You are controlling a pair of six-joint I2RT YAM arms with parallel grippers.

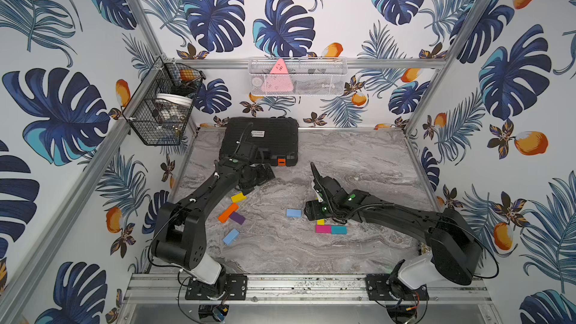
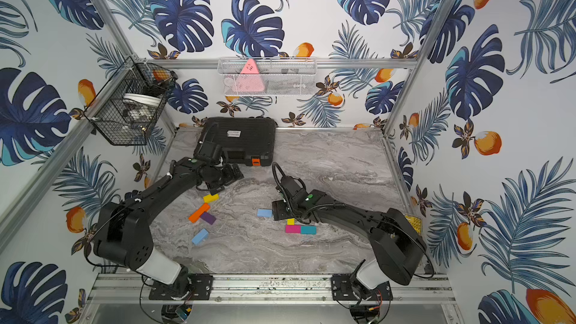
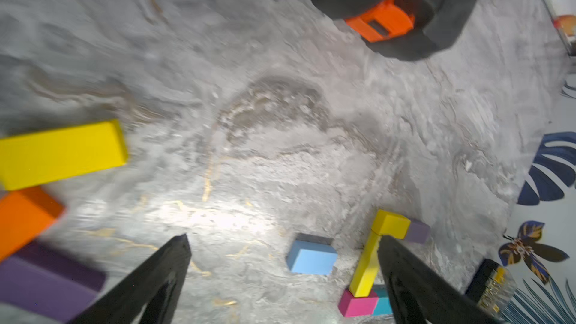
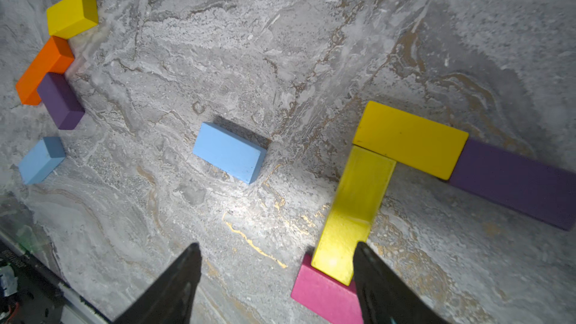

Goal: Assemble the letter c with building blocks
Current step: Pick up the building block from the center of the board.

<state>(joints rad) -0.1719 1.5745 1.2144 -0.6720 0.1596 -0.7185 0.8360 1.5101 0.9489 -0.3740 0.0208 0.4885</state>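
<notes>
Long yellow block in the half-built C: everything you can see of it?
The long yellow block is a plain, matt, wood-like bar lying flat on the marble table. One end meets the shorter yellow block, the other the magenta block. The right pincer stands open near its magenta end, not gripping it.

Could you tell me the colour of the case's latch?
Orange latch, clearest in the left wrist view.

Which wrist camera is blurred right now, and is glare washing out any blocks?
Left wrist view: motion-smeared, worst on the yellow block, orange block and the purple block. Right wrist view: sharp, the light blue block casting a crisp shadow; glare brightens the near end of the long yellow block and the tabletop beside it. In both top views: even light, no glare.
</notes>
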